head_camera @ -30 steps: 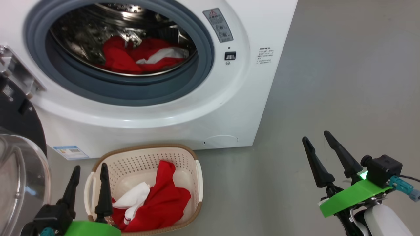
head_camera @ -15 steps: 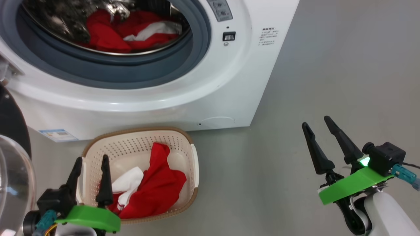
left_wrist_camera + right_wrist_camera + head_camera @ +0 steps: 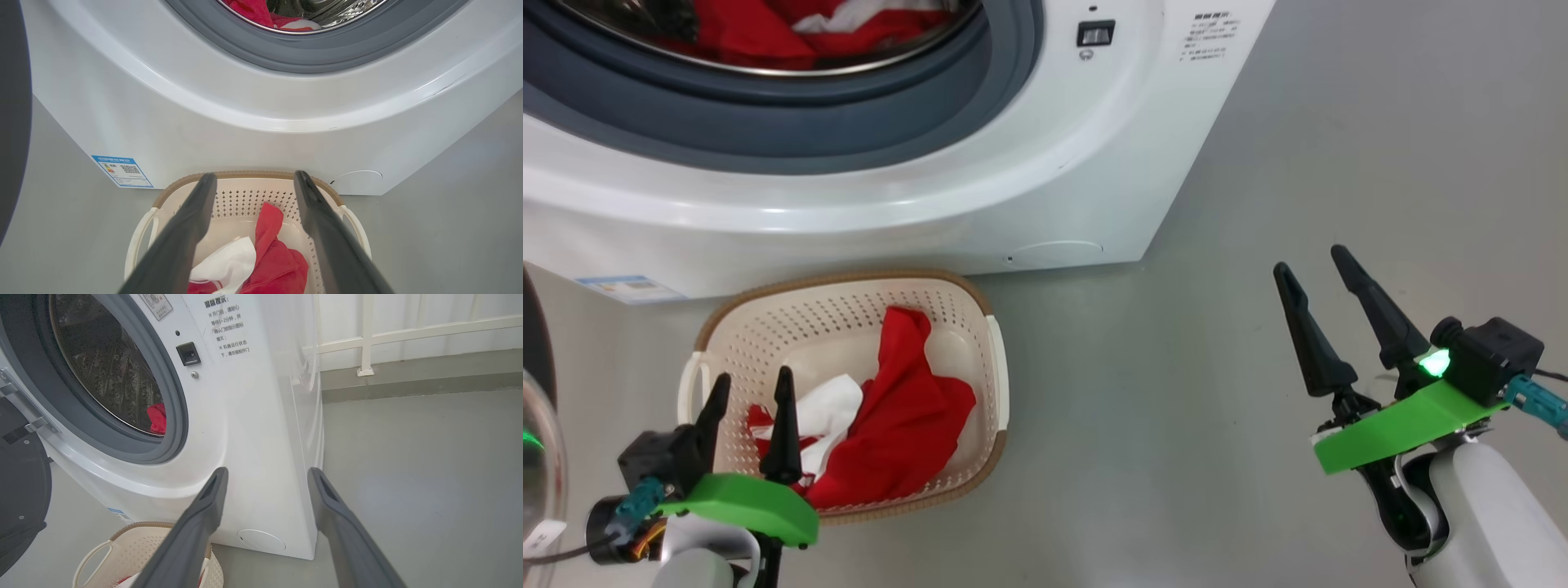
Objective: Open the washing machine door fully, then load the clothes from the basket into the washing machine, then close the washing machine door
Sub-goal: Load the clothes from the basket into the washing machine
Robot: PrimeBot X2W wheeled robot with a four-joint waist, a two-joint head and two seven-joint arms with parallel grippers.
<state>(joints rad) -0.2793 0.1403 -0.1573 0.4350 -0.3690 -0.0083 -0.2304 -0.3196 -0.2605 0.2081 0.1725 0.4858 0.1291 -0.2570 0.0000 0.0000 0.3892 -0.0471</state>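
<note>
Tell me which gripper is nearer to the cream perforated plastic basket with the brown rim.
Left. The open left gripper sits over the basket, at its near left edge, above red and white clothes. The open right gripper is away to its right, above grey floor.

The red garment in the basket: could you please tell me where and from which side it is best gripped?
Grip the red garment at its bunched middle, coming straight down from above: the walls of the basket close off the sides, and the fabric heaps up there. The open left end effector is nearest.
</note>
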